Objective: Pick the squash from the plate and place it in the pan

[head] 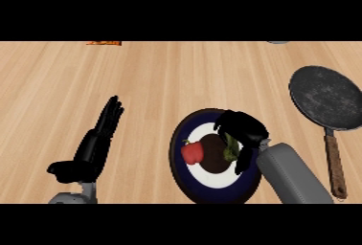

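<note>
— While the desk is bare wood over most of its top, what sits on it, largest first?

— Pan at the right, dark and round, with nothing in it; its wooden handle points back toward the robot, so the bowl lies open to a hand coming from the plate. Next, the plate, dark-rimmed, near the front edge. On it a red pepper and, just beside that, the green squash, not yet lifted.

— Right hand?

— Arched over the plate's right side, fingers curled down around the squash and partly hiding it. I judge the grasp is being made; the forearm slants in from the lower right.

— Left hand?

— Resting at the left, fingers straight, holding nothing.
</note>
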